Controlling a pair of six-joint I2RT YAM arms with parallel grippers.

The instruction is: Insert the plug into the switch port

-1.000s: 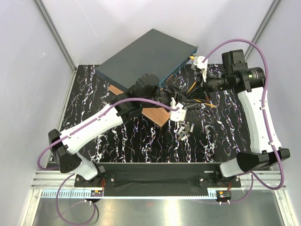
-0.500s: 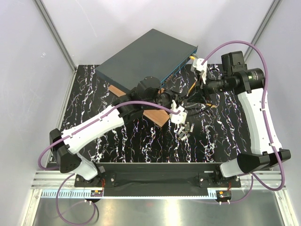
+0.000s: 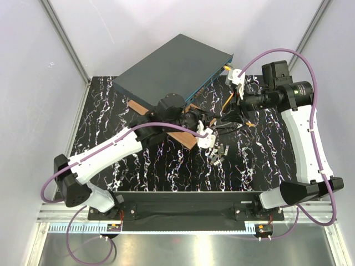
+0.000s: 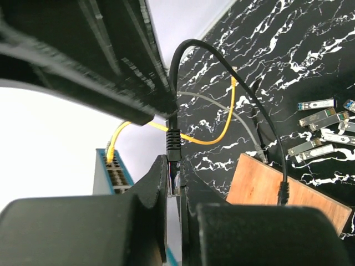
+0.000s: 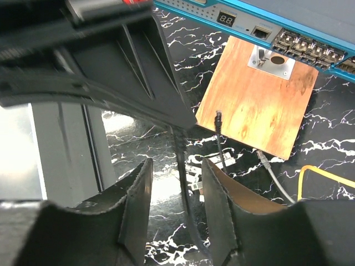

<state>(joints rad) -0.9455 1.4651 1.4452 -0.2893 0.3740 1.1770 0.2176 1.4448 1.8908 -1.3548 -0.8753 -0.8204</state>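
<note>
Left claw (image 4: 174,169) clamped on black cable connector (image 4: 173,145), mid-frame; right claw (image 5: 176,166) apart. Plug (image 4: 233,82) gripped, mid-frame, well apart from switch port (image 4: 117,176) at left edge. Probably best: pinch black cable just behind tip, square to port, push straight.

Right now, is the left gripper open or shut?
Shut: in the left wrist view, the left gripper pinches the black cable's plug between nearly touching fingers.
</note>
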